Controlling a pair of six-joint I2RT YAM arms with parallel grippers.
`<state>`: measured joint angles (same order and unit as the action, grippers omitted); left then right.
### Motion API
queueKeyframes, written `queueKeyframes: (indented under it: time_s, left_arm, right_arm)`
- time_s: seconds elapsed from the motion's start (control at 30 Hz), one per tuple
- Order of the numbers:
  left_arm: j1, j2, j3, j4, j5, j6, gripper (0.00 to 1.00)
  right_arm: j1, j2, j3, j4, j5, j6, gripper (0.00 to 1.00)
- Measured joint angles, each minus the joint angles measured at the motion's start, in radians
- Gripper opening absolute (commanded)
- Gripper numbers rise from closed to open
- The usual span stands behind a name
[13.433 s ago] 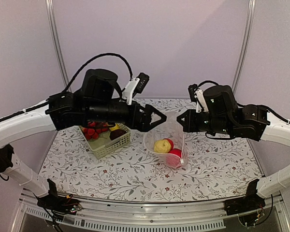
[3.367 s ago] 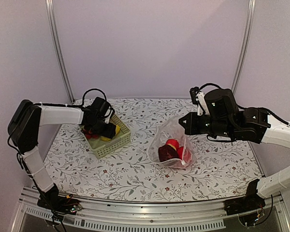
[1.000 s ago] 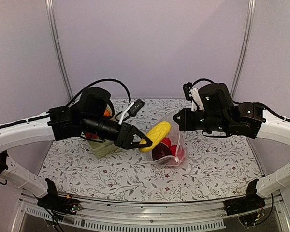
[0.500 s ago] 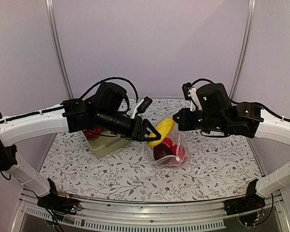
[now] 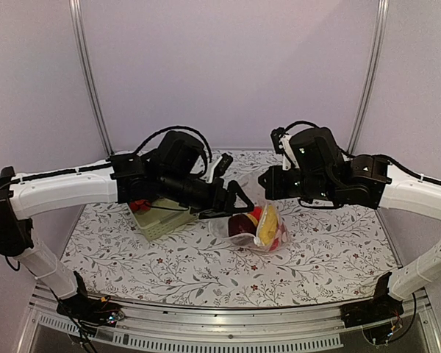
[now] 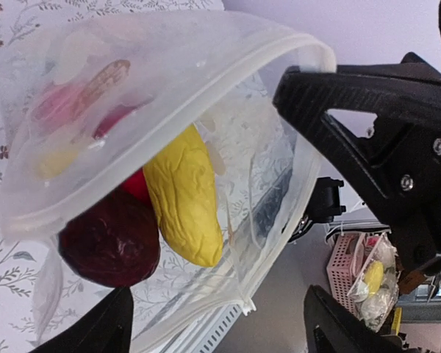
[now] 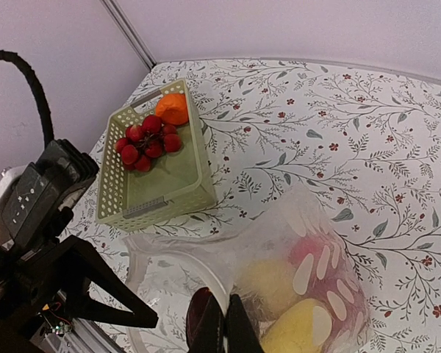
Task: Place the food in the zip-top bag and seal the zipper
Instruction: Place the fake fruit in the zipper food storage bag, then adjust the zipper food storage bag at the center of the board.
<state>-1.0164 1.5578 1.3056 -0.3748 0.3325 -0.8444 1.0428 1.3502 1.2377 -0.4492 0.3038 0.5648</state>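
We see the zip-top bag (image 5: 251, 185) in the middle of the table (image 5: 338, 257), with its mouth held up and open toward the left. Our right gripper (image 7: 219, 327) is pinched tight on the bag's top edge by the zipper (image 6: 279, 44). Our left gripper (image 5: 234, 200) sits at the mouth, with its fingers spread wide and nothing in them. Inside the bag lie a long yellow fruit (image 6: 184, 195), a dark maroon fruit (image 6: 110, 239) and a red fruit (image 6: 136, 190). The green basket (image 7: 158, 204) on the left holds small red berries (image 7: 143, 140).
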Motion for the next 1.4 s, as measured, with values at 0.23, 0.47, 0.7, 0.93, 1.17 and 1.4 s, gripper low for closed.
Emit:
queueKeyframes:
  time_s: [0.23, 0.47, 0.7, 0.93, 1.17, 1.4]
  left_arm:
    - [0.0, -0.076, 0.002, -0.008, -0.015, 0.106, 0.89]
    - [0.0, -0.304, 0.003, -0.076, -0.16, 0.303, 0.88]
    - [0.0, -0.392, -0.135, -0.072, -0.181, 0.546, 0.85]
    - [0.0, -0.44, -0.209, -0.054, -0.129, 0.708, 0.64]
    - [-0.03, -0.465, -0.307, 0.025, -0.121, 0.759, 0.57]
    - [-0.117, -0.443, -0.353, 0.059, -0.172, 0.794, 0.51]
  right_arm:
    - [0.0, -0.001, 0.0, 0.0, 0.0, -0.003, 0.0]
    - [0.0, -0.031, 0.0, -0.016, -0.06, -0.05, 0.0]
    - [-0.002, -0.075, 0.057, -0.068, -0.217, -0.131, 0.0]
    - [-0.069, -0.067, 0.101, -0.079, -0.484, -0.166, 0.0]
    - [-0.115, 0.019, 0.108, -0.086, -0.661, -0.168, 0.0]
    - [-0.127, 0.071, 0.108, -0.084, -0.74, -0.155, 0.0]
